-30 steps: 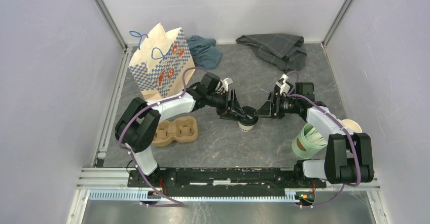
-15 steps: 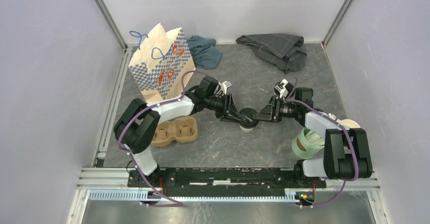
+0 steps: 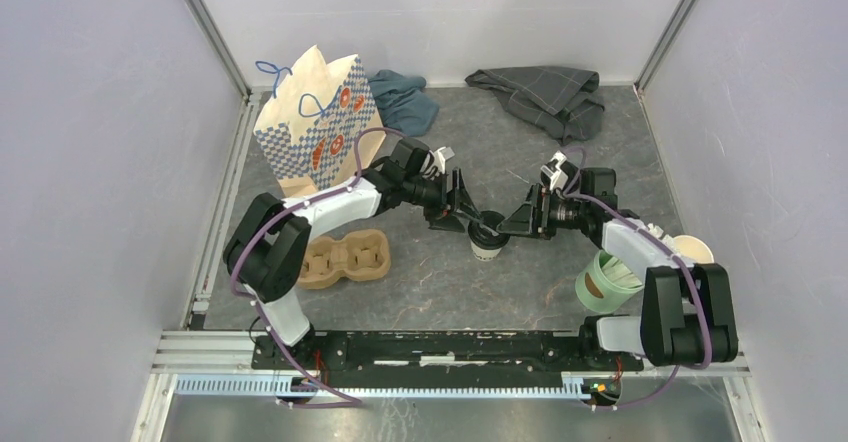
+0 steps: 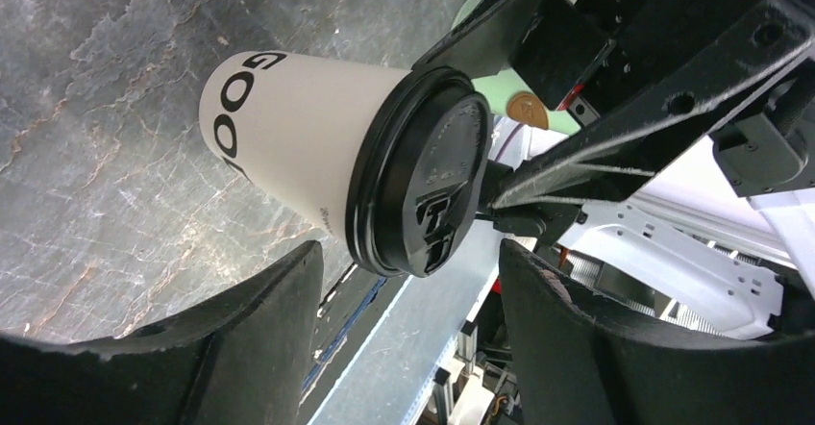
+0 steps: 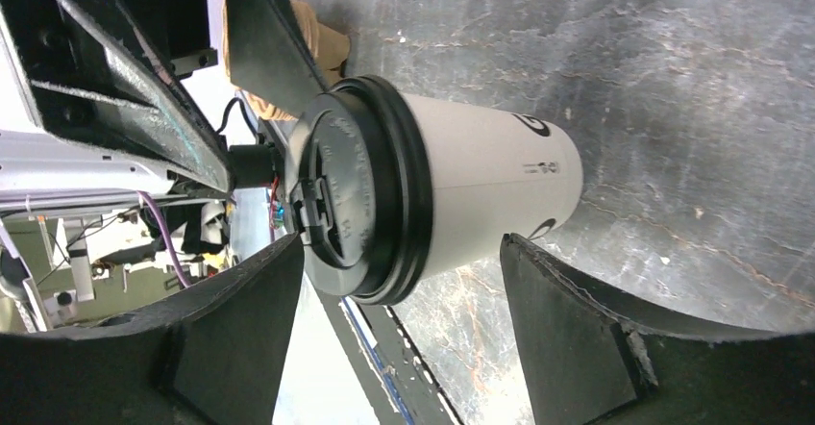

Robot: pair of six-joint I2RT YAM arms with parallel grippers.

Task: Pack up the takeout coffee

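Mid-frame, the takeout coffee (image 3: 487,243) is flanked.
The left gripper (image 3: 472,222) and right gripper (image 3: 509,228) straddle its lid (image 4: 423,189), both spread, probably steadying it.

Overhead view looking down, both wrist views close, facing takeout coffee (image 4: 288,137) from opposite sides

L gripper (image 3: 474,224) & R gripper (image 3: 508,228) hem the coffee (image 3: 487,246) in on both sides. Room to pass on table (image 3: 440,297) nearside; carrier (image 3: 345,259) well left, green cup (image 3: 605,282) well right.
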